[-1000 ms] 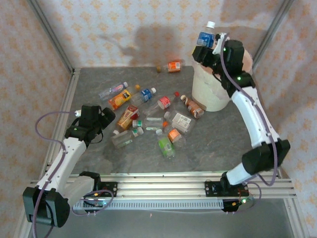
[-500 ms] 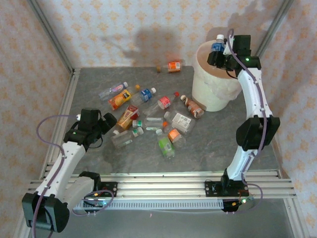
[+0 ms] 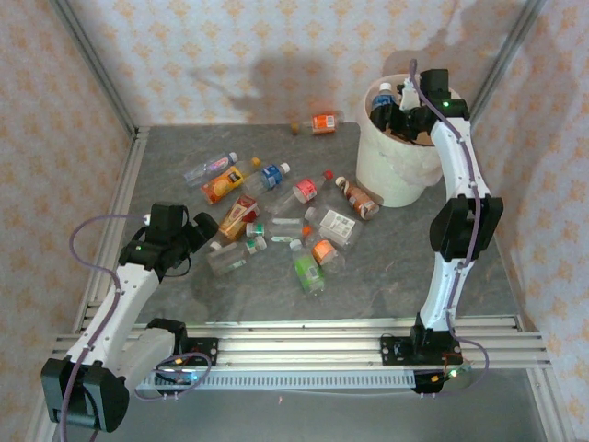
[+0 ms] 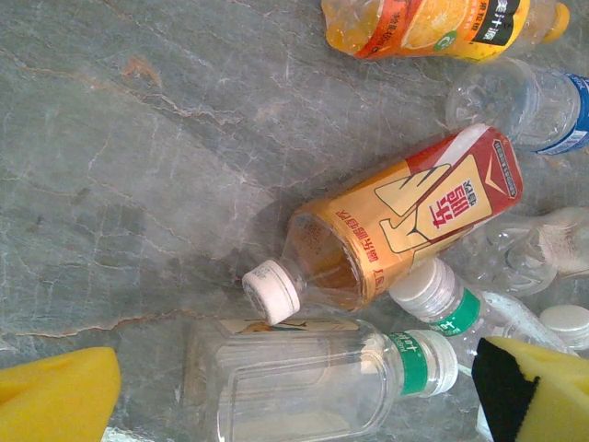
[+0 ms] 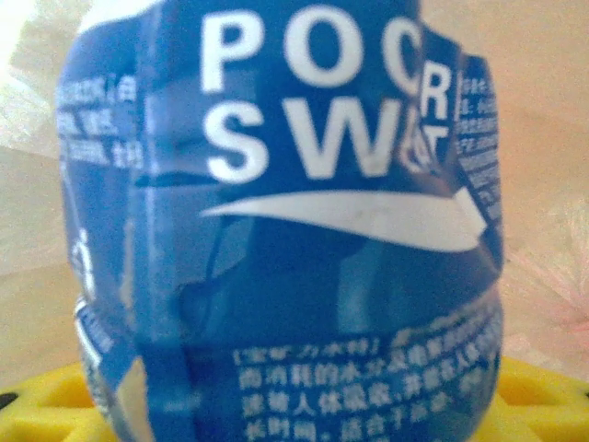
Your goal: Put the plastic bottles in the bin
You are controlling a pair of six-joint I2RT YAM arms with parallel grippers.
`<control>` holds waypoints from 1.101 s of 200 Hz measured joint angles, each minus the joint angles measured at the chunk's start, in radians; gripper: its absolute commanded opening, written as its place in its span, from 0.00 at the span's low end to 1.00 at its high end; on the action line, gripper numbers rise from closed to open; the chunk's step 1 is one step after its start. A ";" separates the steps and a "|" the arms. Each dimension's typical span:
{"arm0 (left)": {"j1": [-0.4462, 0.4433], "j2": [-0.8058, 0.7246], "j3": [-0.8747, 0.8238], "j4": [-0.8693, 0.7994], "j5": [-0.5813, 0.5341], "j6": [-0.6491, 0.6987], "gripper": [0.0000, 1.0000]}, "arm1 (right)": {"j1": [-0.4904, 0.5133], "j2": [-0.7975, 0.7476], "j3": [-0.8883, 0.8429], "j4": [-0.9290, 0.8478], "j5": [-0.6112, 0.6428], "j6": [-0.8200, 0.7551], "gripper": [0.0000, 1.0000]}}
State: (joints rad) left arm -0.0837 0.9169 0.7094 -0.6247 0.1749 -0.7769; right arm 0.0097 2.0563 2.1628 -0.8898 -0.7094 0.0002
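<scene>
At the bin (image 3: pixel 396 175) mouth, blue-labelled bottle (image 3: pixel 383 99) at right jaws, grip unclear, left jaws wide open, empty, over red-and-gold bottle (image 4: pixel 405 226)

The bottle (image 5: pixel 276 230) has a blue label with white letters, the bin (image 3: pixel 398 180) is cream-white, and the table (image 4: pixel 120 120) is grey with thin veins.

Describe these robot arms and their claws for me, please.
The left arm and right arm have white tube-like links, chunky black joints and a loose purple cable alongside. The left claw has yellow pads, one partly black.
</scene>
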 measured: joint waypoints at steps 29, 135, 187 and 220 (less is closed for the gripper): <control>0.000 0.000 -0.011 0.000 0.001 0.000 1.00 | 0.000 0.000 0.000 0.000 -0.018 0.003 0.69; 0.000 0.013 -0.018 0.006 0.002 0.001 1.00 | 0.000 0.000 -0.001 -0.002 0.038 0.054 0.83; 0.000 0.022 -0.018 0.018 0.028 0.019 1.00 | 0.000 -0.040 -0.034 -0.001 0.146 0.135 0.90; 0.000 0.022 -0.019 0.032 0.038 0.036 1.00 | 0.000 -0.108 -0.052 0.000 0.244 0.173 0.94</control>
State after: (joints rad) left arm -0.0837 0.9386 0.6907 -0.5930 0.2131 -0.7410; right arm 0.0101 1.9484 2.1109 -0.8894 -0.4656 0.1734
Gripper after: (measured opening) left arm 0.999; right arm 0.926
